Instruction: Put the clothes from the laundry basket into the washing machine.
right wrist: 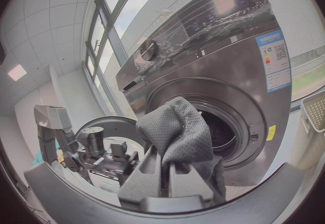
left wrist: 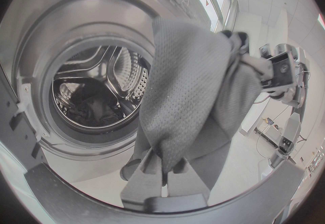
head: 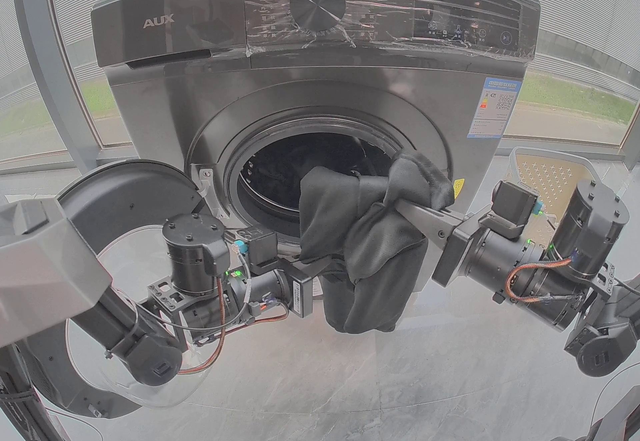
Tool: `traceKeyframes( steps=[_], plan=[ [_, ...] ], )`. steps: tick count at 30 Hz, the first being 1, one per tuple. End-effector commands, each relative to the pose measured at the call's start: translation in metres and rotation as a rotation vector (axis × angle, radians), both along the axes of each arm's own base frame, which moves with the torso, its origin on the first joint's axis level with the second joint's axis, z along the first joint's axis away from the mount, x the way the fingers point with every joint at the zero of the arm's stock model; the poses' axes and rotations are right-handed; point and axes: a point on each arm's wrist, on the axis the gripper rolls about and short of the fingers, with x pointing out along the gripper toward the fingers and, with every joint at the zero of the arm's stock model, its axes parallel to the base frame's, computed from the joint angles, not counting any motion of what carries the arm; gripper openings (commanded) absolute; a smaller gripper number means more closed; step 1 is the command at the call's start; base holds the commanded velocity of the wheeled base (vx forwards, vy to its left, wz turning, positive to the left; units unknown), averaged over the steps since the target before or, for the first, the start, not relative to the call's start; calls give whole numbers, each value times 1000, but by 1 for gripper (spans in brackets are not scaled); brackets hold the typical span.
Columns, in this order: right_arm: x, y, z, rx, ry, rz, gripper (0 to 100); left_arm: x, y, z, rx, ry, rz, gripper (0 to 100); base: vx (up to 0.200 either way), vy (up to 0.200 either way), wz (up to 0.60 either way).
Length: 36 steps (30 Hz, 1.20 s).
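Step in hand, as judged from the scene: passing a dark grey garment (head: 363, 242) from the right hand to the left, in front of the washing machine (head: 313, 82). Not yet inside.

Gripped at two places. Pinched by the left hand (left wrist: 166, 170), closed on a lower fold just below the machine's drum opening (head: 293, 176). Pinched too by the right hand (right wrist: 166, 167), closed on an upper bunch at the right rim of that opening. Slung between the two, directly in front of the opening and across its lower right part, with a long tail dangling under the rim toward the floor.

Swung wide to the left of the machine: the round door (head: 127, 196), out of the path. Lying at the bottom of the drum: some dark clothes (left wrist: 89, 109). Standing to the right of the machine, behind the right arm: the laundry basket (head: 553, 179), with its contents hidden.

Next move, most likely: opening the right hand and backing it away, with the left one keeping hold of the garment. Loading it after that calls for going deep enough to drag the hanging tail over the seal, then letting go inside the drum and backing out. Worth guarding against: releasing too early and dropping the cloth outside the machine, or snagging the tail on the rim.
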Motion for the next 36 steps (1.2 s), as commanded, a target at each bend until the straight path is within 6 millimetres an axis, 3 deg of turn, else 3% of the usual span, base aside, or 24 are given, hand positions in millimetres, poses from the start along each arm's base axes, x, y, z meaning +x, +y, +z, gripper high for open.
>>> traceKeyframes(
  steps=[1,7,8,14,20,36],
  plan=[
    [13,-13,-3,-15,3,-62,0,-18,13,24,-37,-51,1,0,0,0,0],
    [27,-16,-19,-61,37,-98,0,-45,24,48,-83,-92,-14,0,0,0,0],
    [27,-15,-21,-66,43,-98,100,-47,23,49,-86,-95,-19,0,0,0,0],
    [28,-13,-43,-125,97,-96,100,-50,20,54,-108,-103,-32,0,0,0,0],
    [14,-22,-66,-210,152,-87,100,-48,15,62,-136,-117,-41,0,0,0,0],
    [14,-20,-80,-257,185,-77,100,-43,11,65,-147,-127,-10,0,0,0,0]
  ],
)
